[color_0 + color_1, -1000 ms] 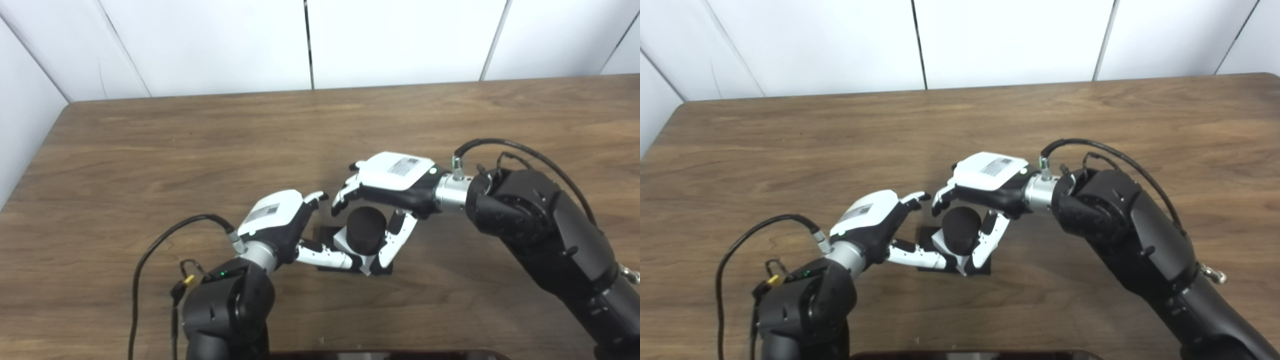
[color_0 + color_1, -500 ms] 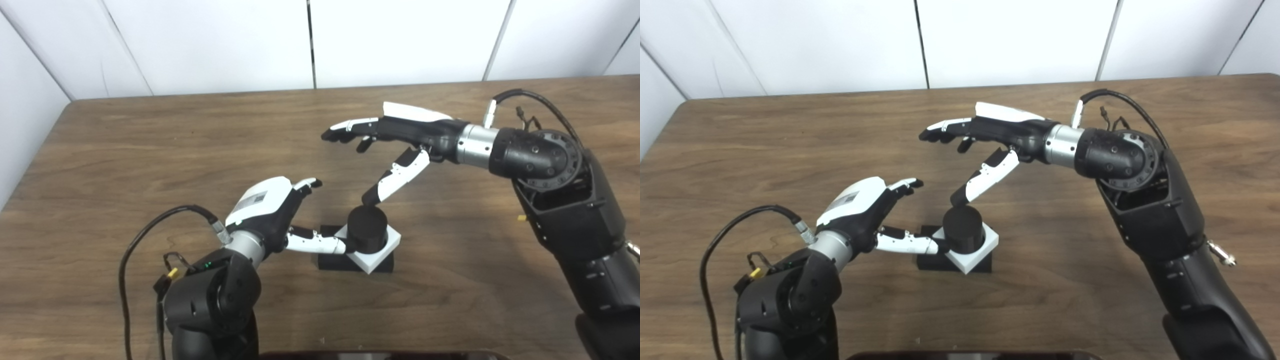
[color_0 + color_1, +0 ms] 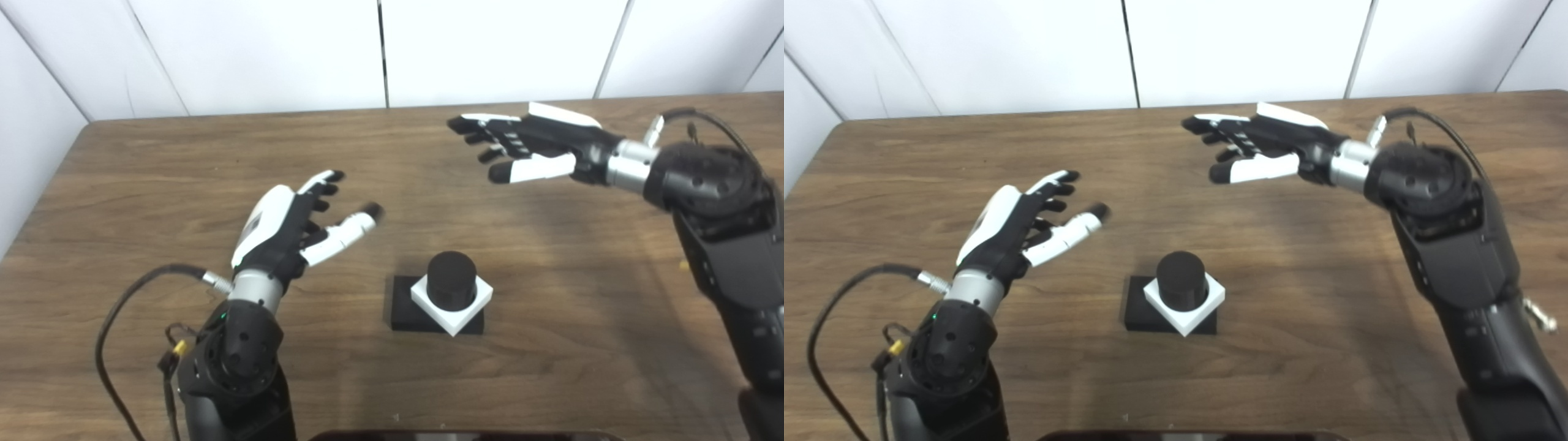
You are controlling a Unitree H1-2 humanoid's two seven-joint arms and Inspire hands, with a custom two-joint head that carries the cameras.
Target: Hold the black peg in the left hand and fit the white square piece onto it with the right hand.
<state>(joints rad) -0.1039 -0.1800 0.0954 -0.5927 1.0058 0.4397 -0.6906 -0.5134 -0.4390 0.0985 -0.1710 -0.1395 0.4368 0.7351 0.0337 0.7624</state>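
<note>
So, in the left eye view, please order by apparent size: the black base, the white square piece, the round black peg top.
1. black base, partly covered
2. white square piece
3. black peg top, smallest

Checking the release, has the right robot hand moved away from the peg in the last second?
Yes. The right robot hand had its thumb against the white square piece beside the peg; now it is open, up toward the table's far edge.
</note>
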